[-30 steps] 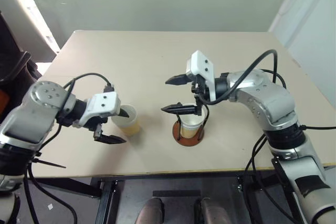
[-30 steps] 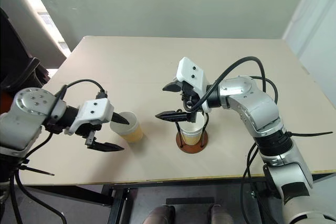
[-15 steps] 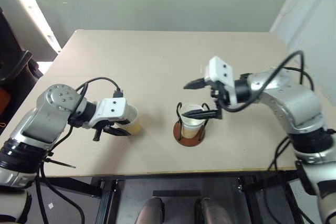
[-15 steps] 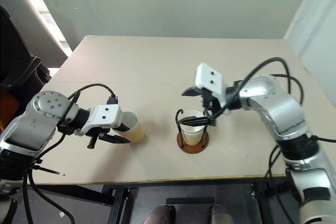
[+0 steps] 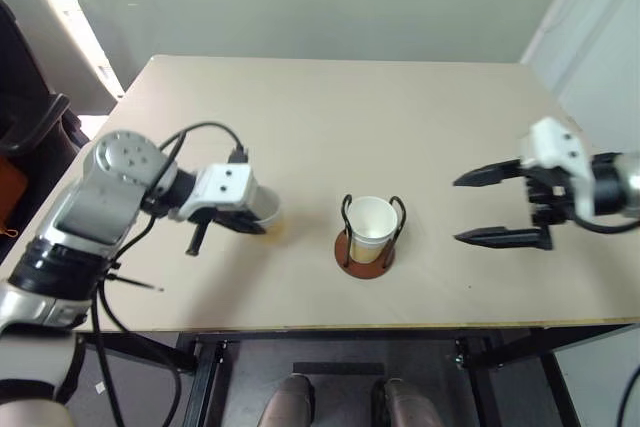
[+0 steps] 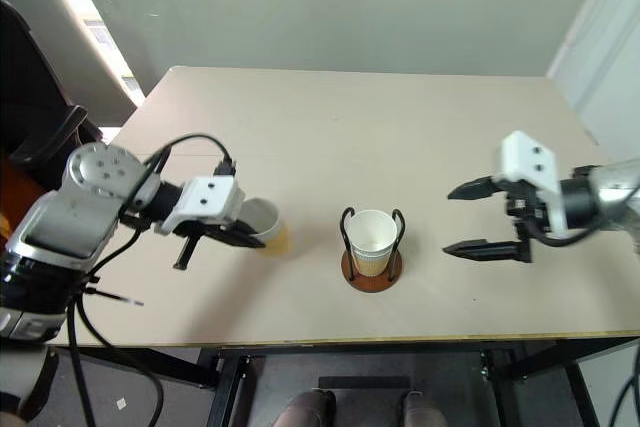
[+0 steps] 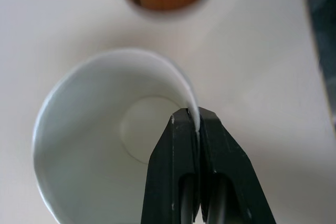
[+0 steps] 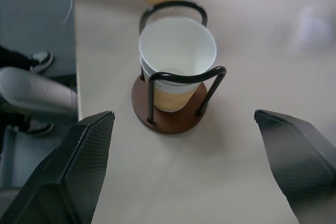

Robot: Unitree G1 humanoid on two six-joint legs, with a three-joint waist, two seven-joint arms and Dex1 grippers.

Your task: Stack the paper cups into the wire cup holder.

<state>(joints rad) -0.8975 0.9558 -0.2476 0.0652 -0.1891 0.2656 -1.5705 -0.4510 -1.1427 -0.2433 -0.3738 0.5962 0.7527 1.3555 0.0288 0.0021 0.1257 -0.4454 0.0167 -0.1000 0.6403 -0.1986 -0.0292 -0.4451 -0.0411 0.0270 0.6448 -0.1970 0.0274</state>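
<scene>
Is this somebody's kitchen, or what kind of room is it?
Probably a robot test room, not a kitchen: a bare beige table, plain walls, and only a wire cup holder and paper cups set out.

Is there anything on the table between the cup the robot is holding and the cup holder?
Nothing visible. The left gripper pinches the paper cup's rim, and only bare table lies between it and the wire cup holder.
</scene>
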